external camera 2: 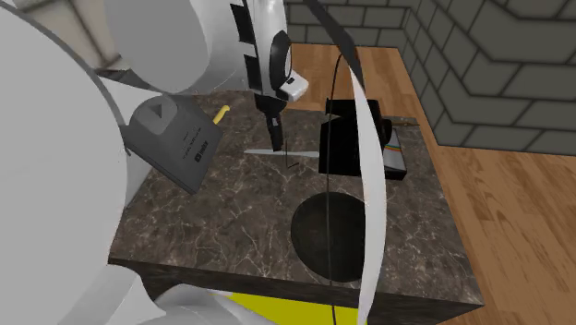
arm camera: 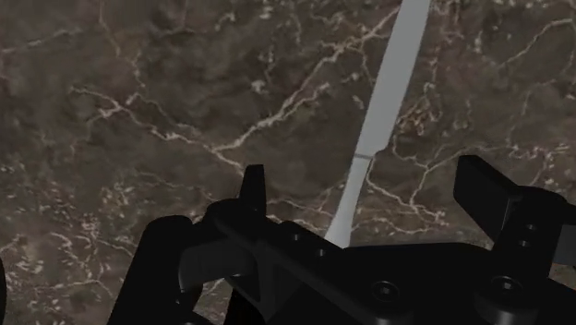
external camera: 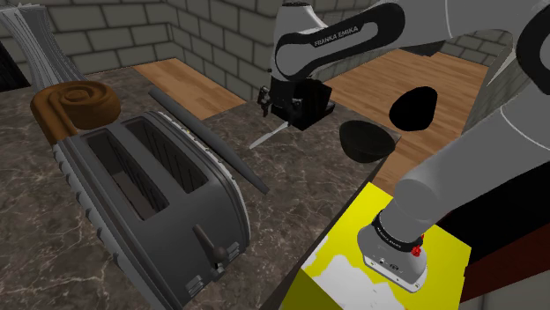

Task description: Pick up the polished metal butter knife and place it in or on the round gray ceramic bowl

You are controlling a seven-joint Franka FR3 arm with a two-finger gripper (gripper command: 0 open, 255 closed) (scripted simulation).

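Both fingers (arm camera: 254,189) of your hand (arm camera: 369,185) stand wide astride the butter knife (arm camera: 392,92): drop straight, pinch the handle, then head for the dark bowl (external camera: 366,141) at the hand's four o'clock in the shoulder view.

Site: home kitchen | Evidence: dark marble-patterned countertop (external camera: 53,220); two-slot toaster (external camera: 150,198); butter knife (arm camera: 392,92) and dark bowl (external camera: 366,141) on it | Surrounds: grey block walls (external camera: 106,26), wood floor (external camera 2: 517,212)

A grey two-slot toaster (external camera: 150,189) stands on the dark marble surface (external camera: 44,238). Just beyond the toaster's far end sits a brown coiled roll (external camera: 78,106); beside the toaster lies a long dark bar (external camera: 207,138)
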